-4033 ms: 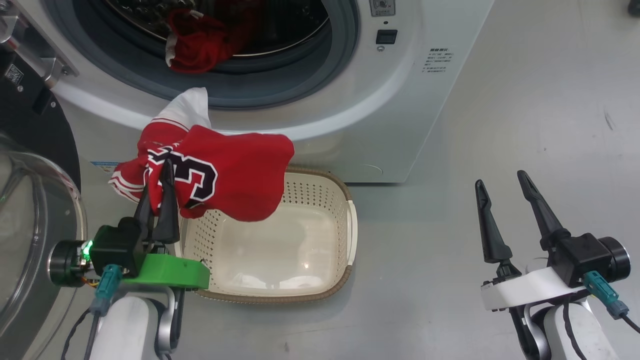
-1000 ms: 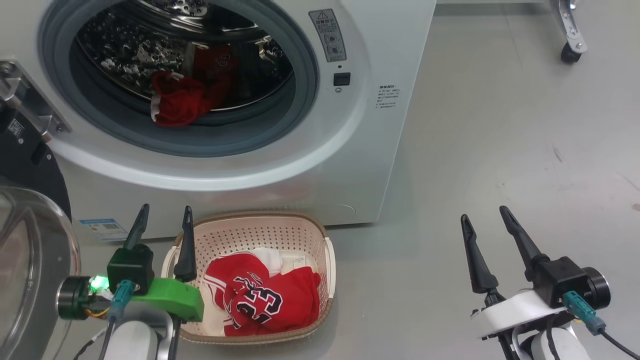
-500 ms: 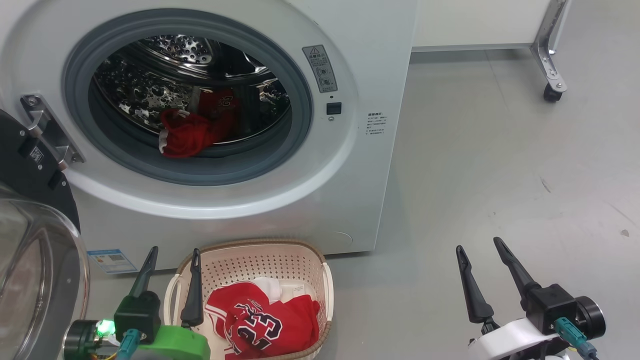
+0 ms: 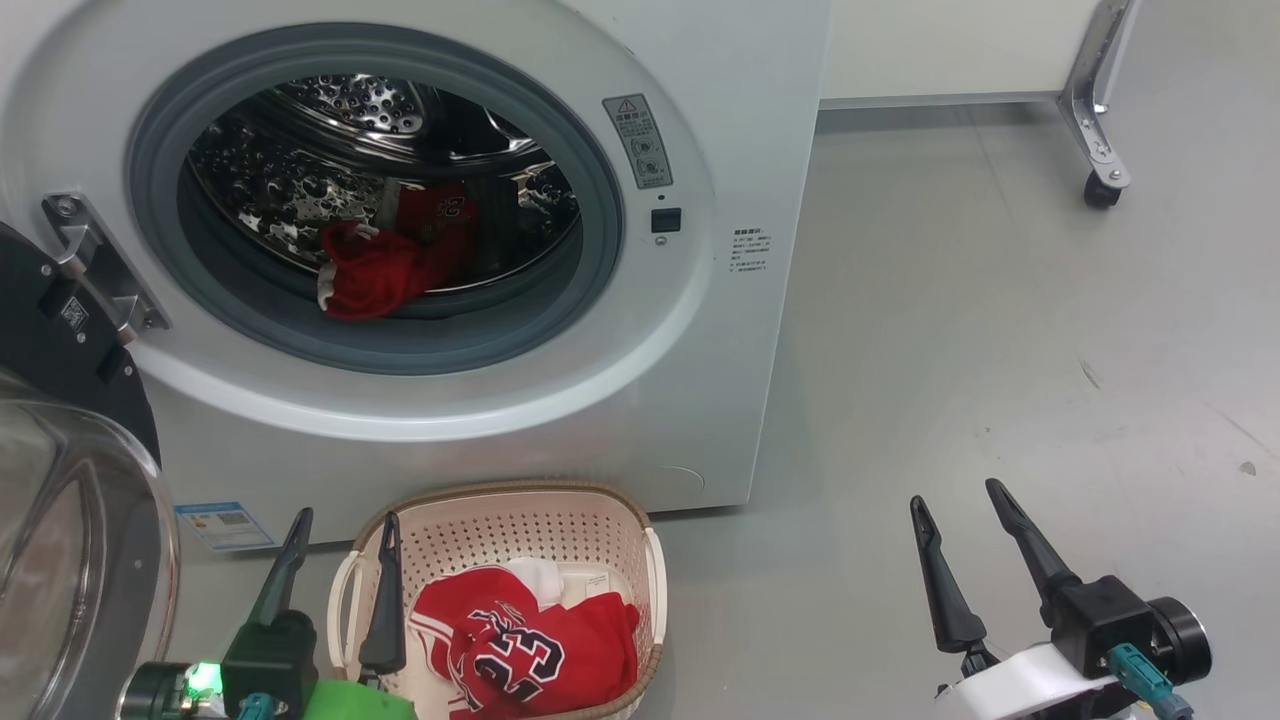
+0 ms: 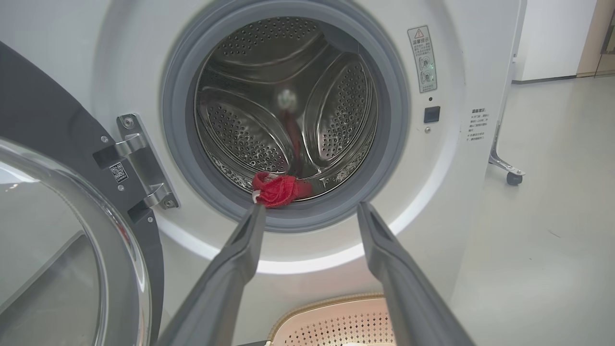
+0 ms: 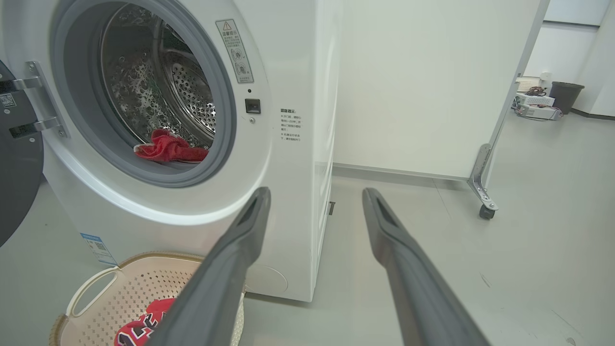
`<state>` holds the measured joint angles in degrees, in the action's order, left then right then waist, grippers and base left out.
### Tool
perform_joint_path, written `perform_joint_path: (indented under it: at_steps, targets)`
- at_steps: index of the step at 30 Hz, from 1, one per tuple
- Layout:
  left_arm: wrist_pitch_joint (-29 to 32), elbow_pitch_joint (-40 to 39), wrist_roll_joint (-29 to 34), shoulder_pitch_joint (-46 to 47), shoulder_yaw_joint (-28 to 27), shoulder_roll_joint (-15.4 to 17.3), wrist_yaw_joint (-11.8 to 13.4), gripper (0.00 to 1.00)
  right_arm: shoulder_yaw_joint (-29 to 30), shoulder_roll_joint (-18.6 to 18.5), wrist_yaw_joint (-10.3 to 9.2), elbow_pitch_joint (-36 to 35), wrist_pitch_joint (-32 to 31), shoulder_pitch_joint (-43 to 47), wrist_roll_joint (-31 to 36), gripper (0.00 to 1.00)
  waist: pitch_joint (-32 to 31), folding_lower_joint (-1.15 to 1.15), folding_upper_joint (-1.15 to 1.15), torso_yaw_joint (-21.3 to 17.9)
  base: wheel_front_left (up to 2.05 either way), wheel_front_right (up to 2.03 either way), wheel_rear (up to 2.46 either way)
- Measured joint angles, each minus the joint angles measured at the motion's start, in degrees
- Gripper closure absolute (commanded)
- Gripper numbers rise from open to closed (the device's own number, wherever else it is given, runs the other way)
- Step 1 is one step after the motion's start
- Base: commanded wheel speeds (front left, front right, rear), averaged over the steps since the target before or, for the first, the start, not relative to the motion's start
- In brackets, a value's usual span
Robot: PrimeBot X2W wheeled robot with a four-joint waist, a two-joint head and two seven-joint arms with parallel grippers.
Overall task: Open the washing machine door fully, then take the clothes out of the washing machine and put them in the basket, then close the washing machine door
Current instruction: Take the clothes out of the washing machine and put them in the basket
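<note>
The jersey has landed in the basket; your left end effector beside it gapes empty, and your right end effector does too. One red garment remains in the washing machine behind the basket.

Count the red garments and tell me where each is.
2. One red garment lies at the front lip of the drum in the washing machine; the number 23 jersey lies in the basket. Others may hide beneath it or deeper in the drum.

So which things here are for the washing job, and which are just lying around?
For the job: washing machine, its open door, red garment in the drum, jersey, basket.
Just around: wheeled metal leg, dark bin.
</note>
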<state>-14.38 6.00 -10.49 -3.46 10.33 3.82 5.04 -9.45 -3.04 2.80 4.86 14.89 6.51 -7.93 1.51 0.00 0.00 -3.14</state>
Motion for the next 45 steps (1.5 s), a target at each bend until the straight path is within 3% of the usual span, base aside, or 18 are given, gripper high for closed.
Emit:
perform_joint_path:
  at_steps: [30, 45]
  targets:
    - [4.0, -5.7, 1.0, -0.9, 0.6, 0.2, 0.4, 0.0, -0.5, -0.2, -0.42, -3.8, -0.8, 0.4, 0.1, 0.0, 5.2, 0.0, 0.0, -0.5, 0.0, 0.0, 0.0]
    - [14.8, 1.6, -2.1, 15.1, 1.6, 0.4, -3.4, 0.0, -0.9, -0.2, 0.16, -7.0, -0.8, -4.3, -0.2, 0.0, 14.3, 0.0, 0.0, -2.1, 0.0, 0.0, 0.0]
